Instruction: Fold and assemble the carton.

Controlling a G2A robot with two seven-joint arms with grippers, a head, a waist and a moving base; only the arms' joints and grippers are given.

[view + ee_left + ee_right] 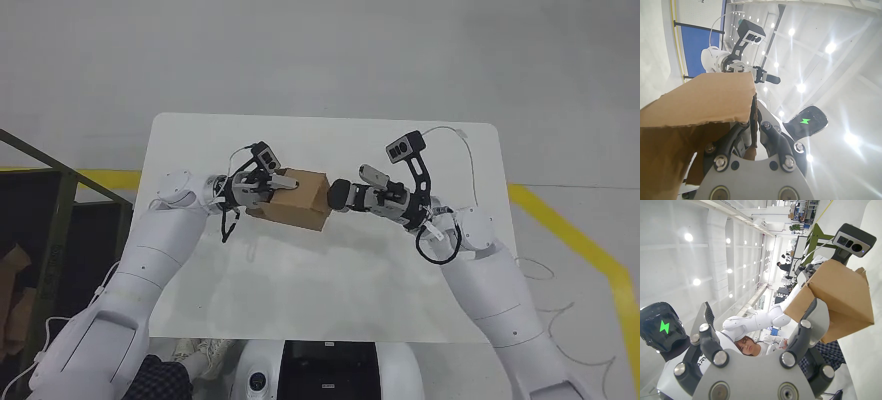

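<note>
A brown carton [297,199] sits between my two grippers over the middle of the white table [400,290]. My left gripper [270,187] is at its left end. It is shut, and a carton wall [754,113] stands edge-on between its fingers. One black fingertip [810,123] is against the outside of the wall, while the other is hidden behind the carton [702,102]. My right gripper [340,195] is open at the carton's right end. One of its fingers [816,313] lies against a carton [840,294] face and the other finger [706,313] stands well away from it.
A dark green metal rack [45,200] with cardboard pieces stands off the table's left side. Yellow floor tape [560,215] runs past the table's right side. The near half of the table is bare.
</note>
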